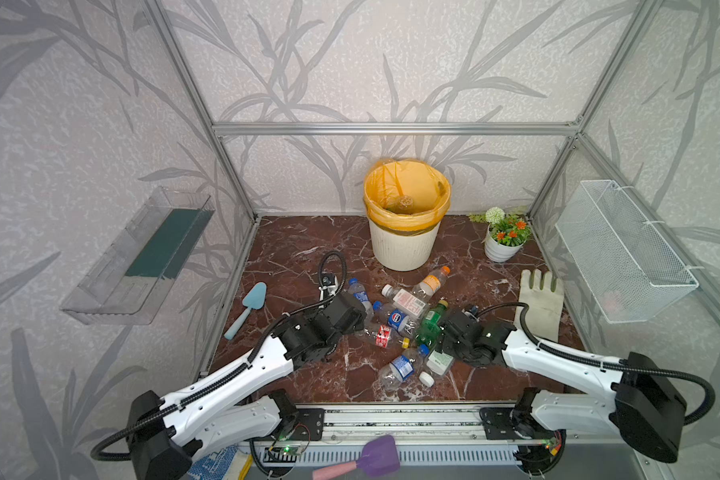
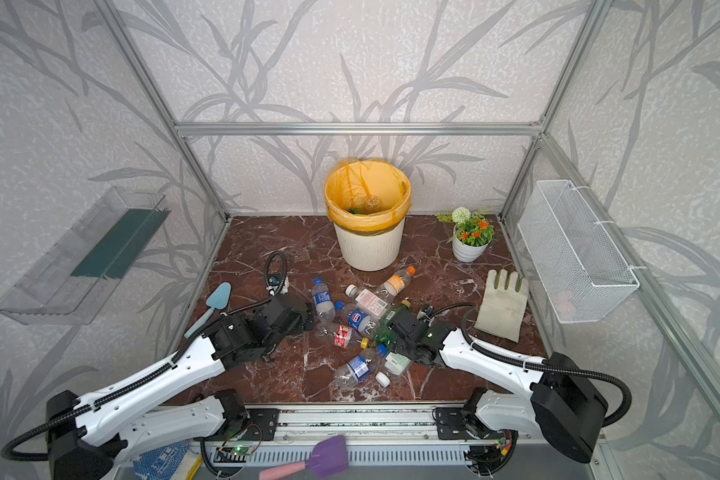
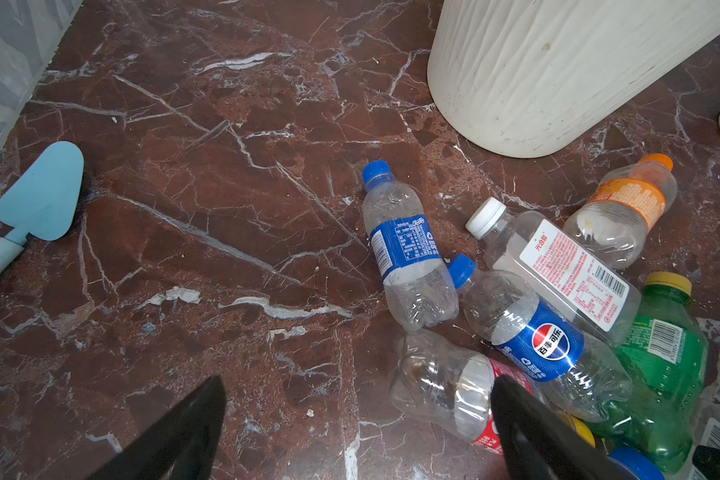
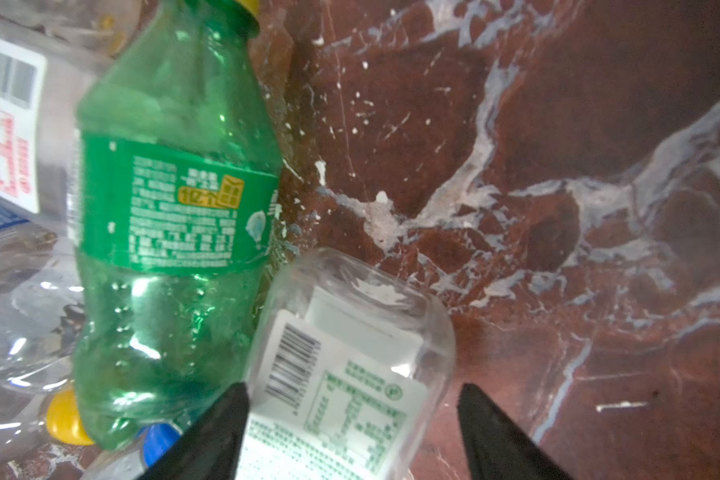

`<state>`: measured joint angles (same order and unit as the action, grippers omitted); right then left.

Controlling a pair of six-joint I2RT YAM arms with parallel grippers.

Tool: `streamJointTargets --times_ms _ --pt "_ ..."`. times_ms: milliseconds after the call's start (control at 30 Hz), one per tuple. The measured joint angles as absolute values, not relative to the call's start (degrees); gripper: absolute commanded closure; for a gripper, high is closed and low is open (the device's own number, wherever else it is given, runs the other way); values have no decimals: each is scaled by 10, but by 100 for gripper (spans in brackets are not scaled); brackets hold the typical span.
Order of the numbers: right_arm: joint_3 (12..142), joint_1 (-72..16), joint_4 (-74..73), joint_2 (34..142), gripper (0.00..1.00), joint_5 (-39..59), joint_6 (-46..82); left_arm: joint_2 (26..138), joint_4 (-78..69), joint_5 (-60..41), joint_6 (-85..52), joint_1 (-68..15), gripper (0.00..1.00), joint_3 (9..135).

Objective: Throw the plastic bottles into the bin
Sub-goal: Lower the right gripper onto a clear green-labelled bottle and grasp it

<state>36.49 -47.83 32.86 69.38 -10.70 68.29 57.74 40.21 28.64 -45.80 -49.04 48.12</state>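
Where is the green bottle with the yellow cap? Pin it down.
In both top views the green bottle lies right of centre in the pile before the bin, between the Pepsi-labelled bottle and the right gripper.

Bright, diffuse light fills both top views, and the arms cast only faint, soft shadows on the marble bench (image 1: 292, 257). The frame posts (image 1: 192, 83) splay outward, as through a wide lens. The left wrist view is sharp, with small glints on the clear bottles (image 3: 408, 257). The right wrist view is softer: the green bottle (image 4: 175, 208) is blurred and the far corner is dim.
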Motion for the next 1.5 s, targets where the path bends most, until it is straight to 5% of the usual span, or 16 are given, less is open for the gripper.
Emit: streamJointTargets --times_ms 767,1233,1500 --pt "335 -326 388 582 34 -72 579 575 389 284 -476 -490 1 465" --pt "368 -371 389 642 1 -55 664 575 383 277 -477 -490 1 463" --pt "377 -371 366 726 8 -55 663 575 386 277 -487 -490 1 455"
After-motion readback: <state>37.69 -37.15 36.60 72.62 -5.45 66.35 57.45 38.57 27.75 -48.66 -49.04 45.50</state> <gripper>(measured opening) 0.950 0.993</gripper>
